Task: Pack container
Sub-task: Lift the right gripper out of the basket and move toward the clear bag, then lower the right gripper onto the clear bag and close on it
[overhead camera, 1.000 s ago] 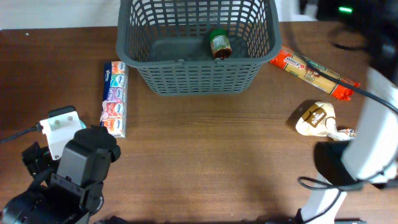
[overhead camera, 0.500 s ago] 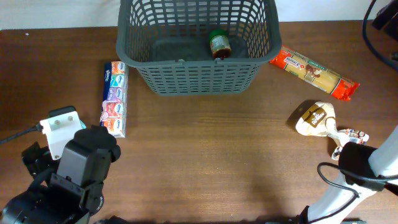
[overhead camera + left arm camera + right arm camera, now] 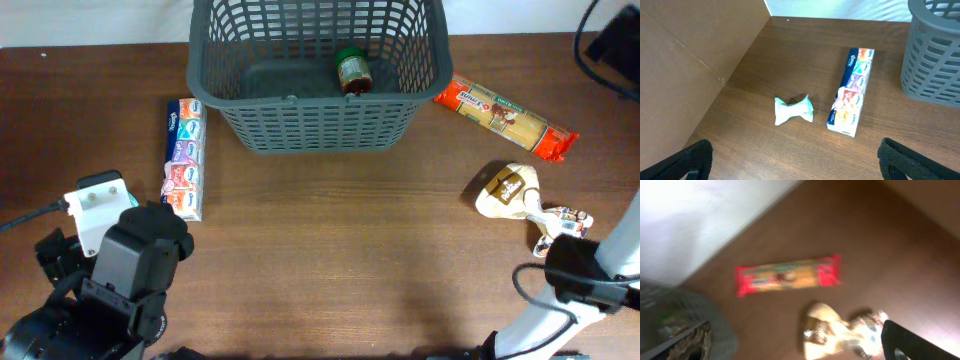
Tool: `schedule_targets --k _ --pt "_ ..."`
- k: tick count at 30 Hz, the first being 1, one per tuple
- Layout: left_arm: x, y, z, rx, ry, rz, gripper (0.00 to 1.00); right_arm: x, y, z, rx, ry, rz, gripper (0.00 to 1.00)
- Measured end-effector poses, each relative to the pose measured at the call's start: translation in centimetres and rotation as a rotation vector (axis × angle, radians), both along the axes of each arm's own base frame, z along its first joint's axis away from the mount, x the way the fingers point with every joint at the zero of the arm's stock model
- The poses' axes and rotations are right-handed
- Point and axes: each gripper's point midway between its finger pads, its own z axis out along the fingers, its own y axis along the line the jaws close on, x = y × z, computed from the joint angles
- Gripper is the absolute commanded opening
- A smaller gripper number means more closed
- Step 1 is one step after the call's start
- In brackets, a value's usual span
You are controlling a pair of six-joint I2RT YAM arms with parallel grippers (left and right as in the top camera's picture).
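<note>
The dark grey basket (image 3: 310, 125) stands at the back middle of the table, with a green-lidded jar (image 3: 351, 70) inside it. Its corner shows in the left wrist view (image 3: 935, 50), and it is blurred at the left of the right wrist view (image 3: 690, 315). My left gripper (image 3: 800, 167) is open and empty above bare table, short of a long tissue pack (image 3: 852, 91). My right gripper (image 3: 797, 350) is open and empty above a cream bag (image 3: 835, 332). The right wrist view is blurred.
The tissue pack (image 3: 184, 158) lies left of the basket. A small teal-white packet (image 3: 793, 110) lies beside it. A red pasta pack (image 3: 505, 119) lies right of the basket, also in the right wrist view (image 3: 789, 275). The cream bag (image 3: 508, 190) lies below it.
My right arm has pulled back from the far right side toward the near right corner, uncovering the pasta pack and the end of the cream bag. The left arm has not moved.
</note>
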Motion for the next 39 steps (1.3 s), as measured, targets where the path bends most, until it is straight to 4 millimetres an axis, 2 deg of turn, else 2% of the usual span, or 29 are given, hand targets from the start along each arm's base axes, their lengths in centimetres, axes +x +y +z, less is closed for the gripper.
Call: schedule_targets --k 3,9,13,15,21,24,29,39 --pt "0.0 0.0 0.0 -0.001 -0.001 0.000 1.00 -2.7 -0.8 -1.5 -0.002 0.076 -0.117 0.99" --pt "0.0 0.0 0.0 0.000 0.000 0.000 0.99 -10.6 -1.9 -3.9 0.073 0.132 -0.424 0.99" --pt "0.0 0.0 0.0 0.000 -0.001 0.000 0.99 -13.8 -2.0 -6.3 0.139 0.158 -0.600 0.99" --pt "0.0 0.0 0.0 0.000 0.000 0.000 0.99 -13.6 -2.1 -8.3 0.173 0.172 -0.648 0.99" --pt "0.0 0.0 0.0 0.000 0.000 0.000 0.99 -9.0 -2.2 -15.9 0.314 0.150 -0.707 0.99" --pt "0.0 0.0 0.0 0.000 0.000 0.000 0.99 -8.5 -1.8 -19.1 0.380 0.181 -0.785 0.99" --pt "0.0 0.0 0.0 0.000 0.000 0.000 0.99 -8.0 -1.1 -22.3 0.471 0.223 -0.905 0.99" --pt "0.0 0.0 0.0 0.000 0.000 0.000 0.99 -5.8 -0.8 -28.8 0.551 0.334 -0.996 0.99"
